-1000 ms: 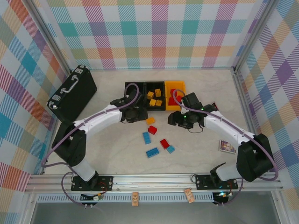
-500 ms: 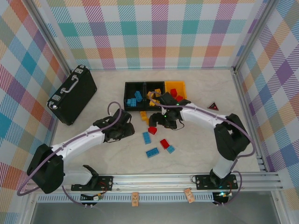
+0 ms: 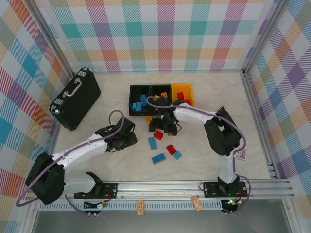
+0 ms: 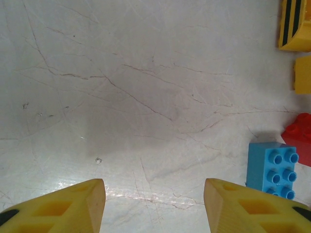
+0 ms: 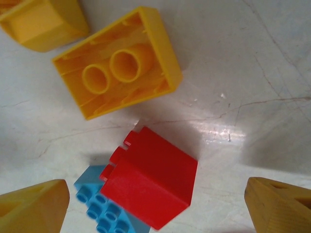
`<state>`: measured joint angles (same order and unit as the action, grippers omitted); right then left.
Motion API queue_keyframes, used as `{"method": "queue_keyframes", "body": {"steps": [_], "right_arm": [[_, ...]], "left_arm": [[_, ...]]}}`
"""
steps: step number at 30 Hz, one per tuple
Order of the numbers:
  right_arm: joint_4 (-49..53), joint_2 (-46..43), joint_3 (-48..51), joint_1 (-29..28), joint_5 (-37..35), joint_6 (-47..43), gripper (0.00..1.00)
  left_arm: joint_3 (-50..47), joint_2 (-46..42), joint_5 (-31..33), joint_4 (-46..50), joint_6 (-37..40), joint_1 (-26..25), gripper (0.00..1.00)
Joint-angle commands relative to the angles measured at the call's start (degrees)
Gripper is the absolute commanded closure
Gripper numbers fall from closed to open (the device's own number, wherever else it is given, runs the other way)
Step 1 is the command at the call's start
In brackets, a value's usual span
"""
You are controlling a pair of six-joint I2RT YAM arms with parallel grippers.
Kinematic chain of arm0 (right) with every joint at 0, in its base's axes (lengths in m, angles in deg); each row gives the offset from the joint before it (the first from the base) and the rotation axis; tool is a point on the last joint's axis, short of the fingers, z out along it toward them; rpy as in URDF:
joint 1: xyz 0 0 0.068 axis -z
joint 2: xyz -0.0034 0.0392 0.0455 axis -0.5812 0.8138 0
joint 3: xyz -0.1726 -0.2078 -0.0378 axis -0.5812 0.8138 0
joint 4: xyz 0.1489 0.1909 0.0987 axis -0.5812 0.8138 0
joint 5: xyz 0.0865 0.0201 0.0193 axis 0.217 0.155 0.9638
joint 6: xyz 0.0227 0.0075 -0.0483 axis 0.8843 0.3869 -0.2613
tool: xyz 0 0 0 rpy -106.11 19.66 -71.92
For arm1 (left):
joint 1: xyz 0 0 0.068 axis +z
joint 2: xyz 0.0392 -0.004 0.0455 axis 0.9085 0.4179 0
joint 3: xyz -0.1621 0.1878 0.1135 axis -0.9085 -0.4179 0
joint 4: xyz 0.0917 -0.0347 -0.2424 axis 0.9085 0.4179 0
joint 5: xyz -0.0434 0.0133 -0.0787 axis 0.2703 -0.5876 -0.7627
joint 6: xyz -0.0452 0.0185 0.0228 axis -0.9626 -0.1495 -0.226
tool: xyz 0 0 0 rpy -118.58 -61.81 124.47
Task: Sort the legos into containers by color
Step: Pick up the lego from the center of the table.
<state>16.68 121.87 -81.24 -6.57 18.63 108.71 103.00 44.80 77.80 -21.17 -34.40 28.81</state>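
Three containers stand in a row at the back: a black bin (image 3: 138, 93) with blue legos, a black bin (image 3: 156, 92) with yellow ones, and a yellow-orange bin (image 3: 184, 91) with red. Loose legos lie in front of them. My right gripper (image 3: 163, 127) (image 5: 155, 194) hangs open low over a red lego (image 5: 151, 188) lying on its side between the fingers, untouched. That lego leans against a blue lego (image 5: 95, 211), with an upturned yellow lego (image 5: 119, 60) beyond. My left gripper (image 3: 125, 139) (image 4: 154, 194) is open over bare table, with a blue lego (image 4: 269, 167) to its right.
A black case with a handle (image 3: 75, 97) lies at the back left. More loose bricks sit near the middle: red (image 3: 171, 149), blue (image 3: 158, 158) and small blue (image 3: 178, 155). A small card (image 3: 241, 154) lies at the right. Checked walls enclose the table.
My right arm swung left from the yellow-orange bin to the loose bricks, and its jaws opened. My left arm drew back from the bins toward the near left.
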Motion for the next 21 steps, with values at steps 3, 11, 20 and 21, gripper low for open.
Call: {"method": "queue_keyframes", "body": {"steps": [3,11,20,21], "right_arm": [[3.0,3.2,-2.6,-0.6,-0.7,2.0,0.11],[3.6,4.5,-2.0,-0.6,-2.1,1.7,0.28],[4.5,2.1,-0.3,-0.6,-6.3,-0.3,0.53],[4.6,1.8,-0.1,-0.6,-6.7,-0.7,0.57]], "left_arm": [[-1.8,-0.9,0.7,-0.8,-1.8,-0.2,0.44],[-2.5,-1.2,0.9,-0.9,-2.3,-0.2,0.44],[-1.3,1.6,-0.4,-2.4,-2.2,-0.2,0.45],[-1.1,1.9,-0.5,-2.4,-2.1,-0.2,0.45]]}}
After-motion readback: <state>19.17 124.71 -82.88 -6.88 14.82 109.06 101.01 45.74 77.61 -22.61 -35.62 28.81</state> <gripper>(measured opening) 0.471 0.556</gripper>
